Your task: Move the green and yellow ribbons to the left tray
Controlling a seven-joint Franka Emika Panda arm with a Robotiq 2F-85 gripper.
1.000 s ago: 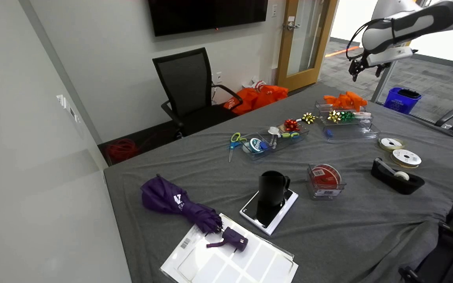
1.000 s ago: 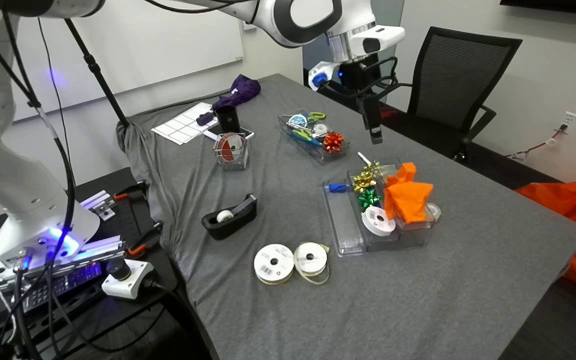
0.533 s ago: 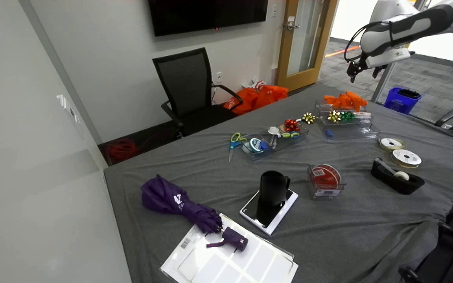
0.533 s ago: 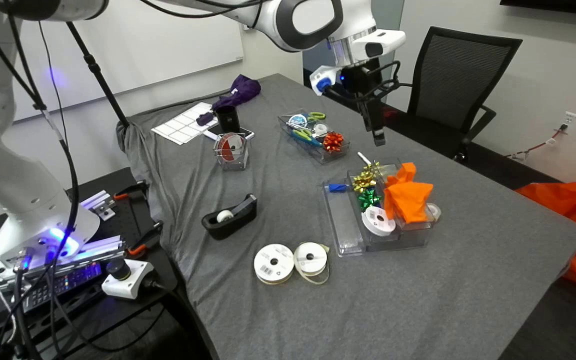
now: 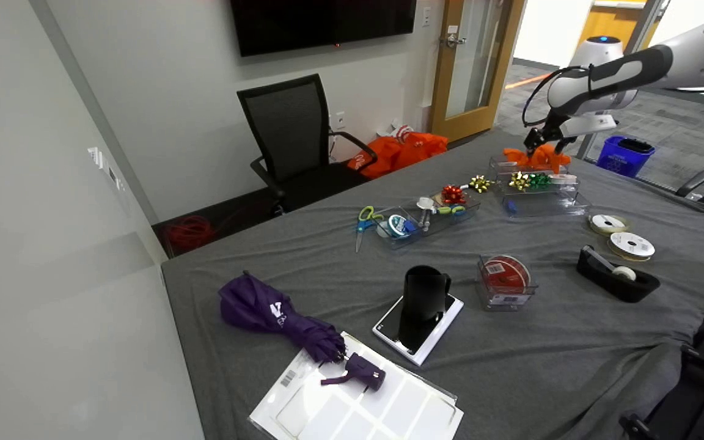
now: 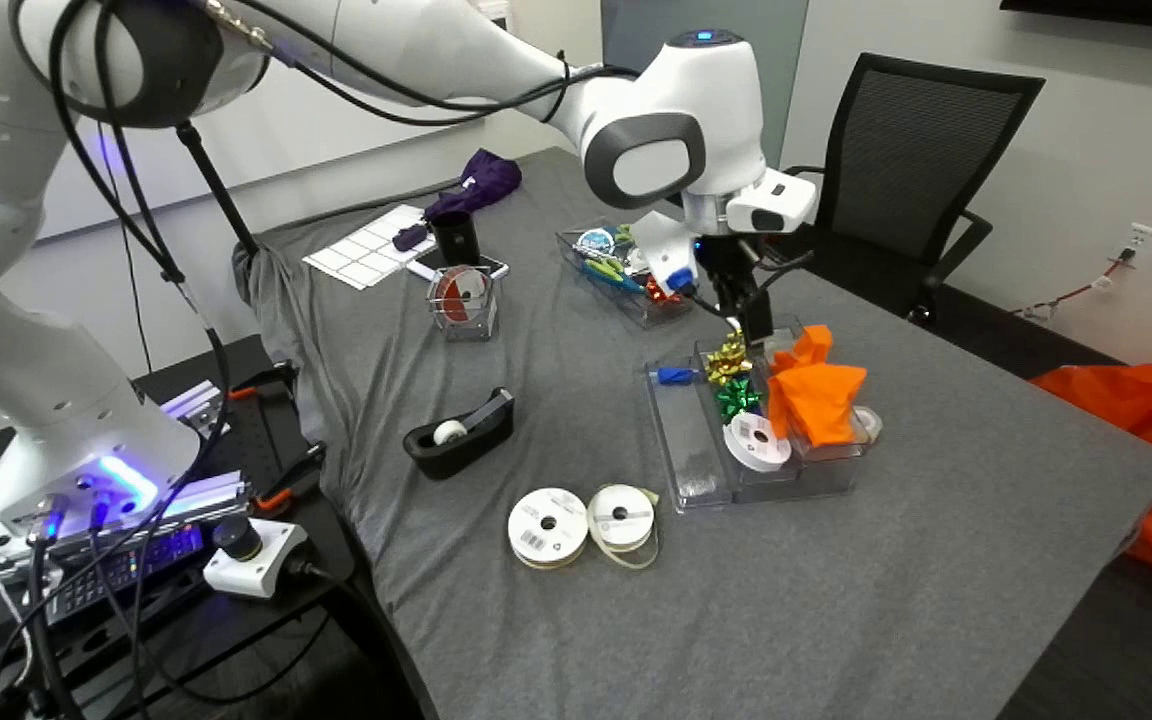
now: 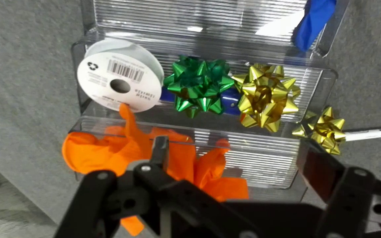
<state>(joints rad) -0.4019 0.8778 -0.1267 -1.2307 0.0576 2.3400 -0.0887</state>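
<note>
Hovering with black two-finger gripper point(image 7: 235, 155) spread wide, empty. Saw, in wrist view, shiny green foil bow point(image 7: 198, 86) left of yellow foil bow point(image 7: 268, 99) in clear stepped plastic tray point(image 7: 164, 16). Judged light, springy, slick, crushable; best pinched near base.

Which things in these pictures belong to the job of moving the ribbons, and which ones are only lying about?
For the job:
green bow
gold bow beside it
second gold bow, outside the stepped tray
low tray holding the red bow, probably the left tray
gripper, open

Lying about:
red bow
red spool
purple umbrella
black mug
tape dispenser
</note>
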